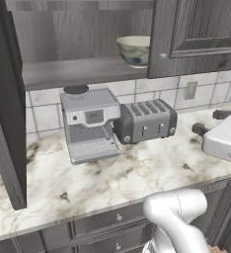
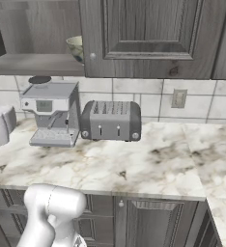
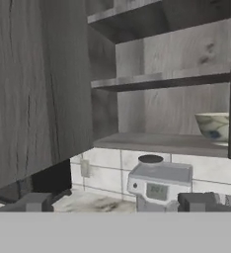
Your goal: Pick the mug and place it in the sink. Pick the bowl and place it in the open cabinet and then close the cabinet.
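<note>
Nearest is the tool (image 3: 115, 202): its two dark tips stand far apart at the bottom of the hand view, w/ nothing between them, so it is spread wide and empty. It looks toward the open side of the cabinet (image 3: 38, 84), whose door (image 1: 4, 99) hangs swung out at the left, over the worktop (image 1: 112, 178).

On the worktop, further back, stand a coffee machine (image 1: 88, 123) and a toaster (image 1: 144, 120), just beside each other. Above them, on the lowest shelf (image 1: 83, 71) of the cabinet, sits the bowl (image 1: 134, 49), upright, near the closed right door (image 1: 196, 34) and partly behind its edge in the right base view.

Progress, as I judge it: the bowl part looks done, since the bowl rests inside and the tool is free. What is left is to close the door, approx. the last step. About the mug and the sink I cannot tell from here.

Writing: the coffee machine has a small display (image 1: 94, 116), but its characters are too blurred to read. No brand or label can be read anywhere else.
</note>
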You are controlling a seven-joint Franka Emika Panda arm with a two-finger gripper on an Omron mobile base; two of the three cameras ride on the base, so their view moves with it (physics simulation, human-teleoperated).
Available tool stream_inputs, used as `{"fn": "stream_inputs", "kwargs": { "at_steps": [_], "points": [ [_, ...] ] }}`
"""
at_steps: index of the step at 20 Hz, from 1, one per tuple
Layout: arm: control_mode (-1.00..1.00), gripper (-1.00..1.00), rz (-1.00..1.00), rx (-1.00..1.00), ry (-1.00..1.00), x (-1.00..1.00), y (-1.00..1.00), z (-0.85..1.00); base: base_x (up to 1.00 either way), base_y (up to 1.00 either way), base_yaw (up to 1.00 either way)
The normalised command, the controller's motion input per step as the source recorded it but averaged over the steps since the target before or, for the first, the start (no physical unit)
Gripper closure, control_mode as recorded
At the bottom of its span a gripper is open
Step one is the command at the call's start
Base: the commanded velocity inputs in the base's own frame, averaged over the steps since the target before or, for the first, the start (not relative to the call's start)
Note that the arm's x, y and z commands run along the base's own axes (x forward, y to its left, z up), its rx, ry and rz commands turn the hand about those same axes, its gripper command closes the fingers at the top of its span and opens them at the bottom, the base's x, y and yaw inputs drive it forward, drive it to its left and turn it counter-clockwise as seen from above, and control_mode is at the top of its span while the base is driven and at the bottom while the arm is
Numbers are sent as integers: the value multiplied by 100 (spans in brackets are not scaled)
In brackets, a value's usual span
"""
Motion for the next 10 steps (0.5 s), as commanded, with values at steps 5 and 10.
{"fn": "stream_inputs", "kwargs": {
  "at_steps": [5, 10],
  "points": [
    [-100, -100, -11, 23, -57, 2, 46, -100, 0, 0, 0],
    [-100, -100, -13, 47, -32, 96, 59, -100, 0, 0, 0]
  ]
}}
